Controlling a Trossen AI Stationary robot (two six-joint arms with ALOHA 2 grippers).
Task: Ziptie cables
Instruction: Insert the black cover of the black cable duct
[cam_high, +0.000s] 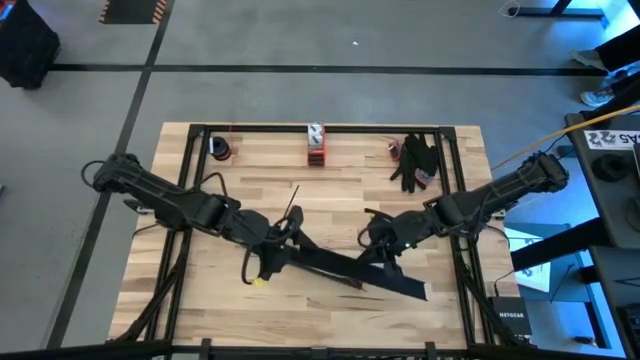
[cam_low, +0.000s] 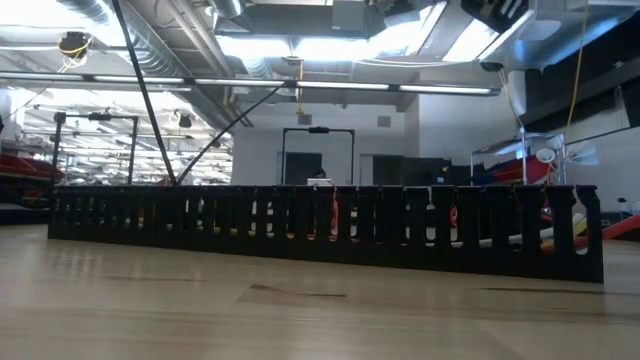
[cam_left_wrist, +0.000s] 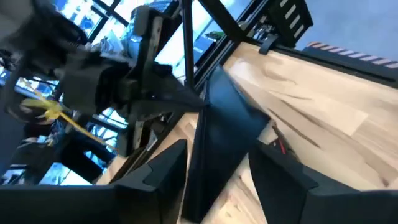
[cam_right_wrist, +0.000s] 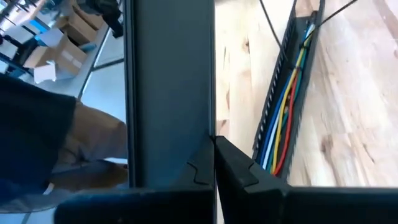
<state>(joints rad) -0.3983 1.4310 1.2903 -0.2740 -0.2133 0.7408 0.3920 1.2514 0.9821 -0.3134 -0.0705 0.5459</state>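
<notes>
Only one piece of lettering can be read: the word "NETGEAR" in white on a dark box (cam_high: 512, 318) beside the table's near right corner in the high view. A white sheet (cam_high: 612, 139) at the right edge of that view carries dark printed characters, too small to make out. The low view and both wrist views show nothing legible.

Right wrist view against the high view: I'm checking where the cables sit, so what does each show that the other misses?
Only the right wrist view shows the cables, blue, white, yellow and red, lying inside the black slotted bar. Only the high view shows both arms, the left gripper and the right gripper, on the flat dark cover held above the bar, and black gloves at the far edge. Both show the bar and the wooden table.
</notes>
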